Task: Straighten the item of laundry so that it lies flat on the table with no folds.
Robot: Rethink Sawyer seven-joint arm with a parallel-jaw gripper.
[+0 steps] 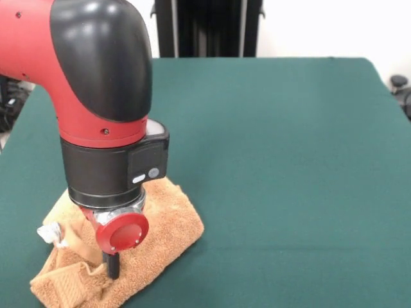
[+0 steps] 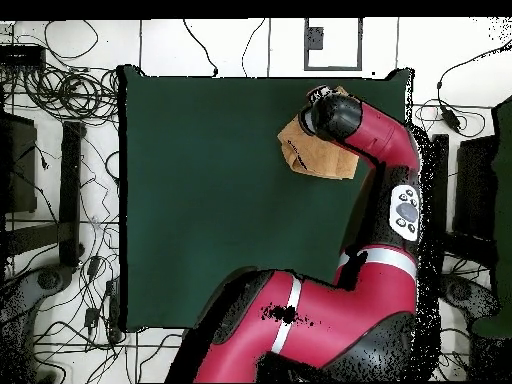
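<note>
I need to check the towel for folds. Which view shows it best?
The front view: the towel lies bunched near the table's corner, with folded layers, its woven band and white tag visible around the gripper. Overhead, the arm covers much of the towel; only a tan patch shows.

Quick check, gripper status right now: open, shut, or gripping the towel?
Gripper: cannot be told. It is down on the rumpled orange towel, but only one dark tip shows and the arm hides it from overhead.
</note>
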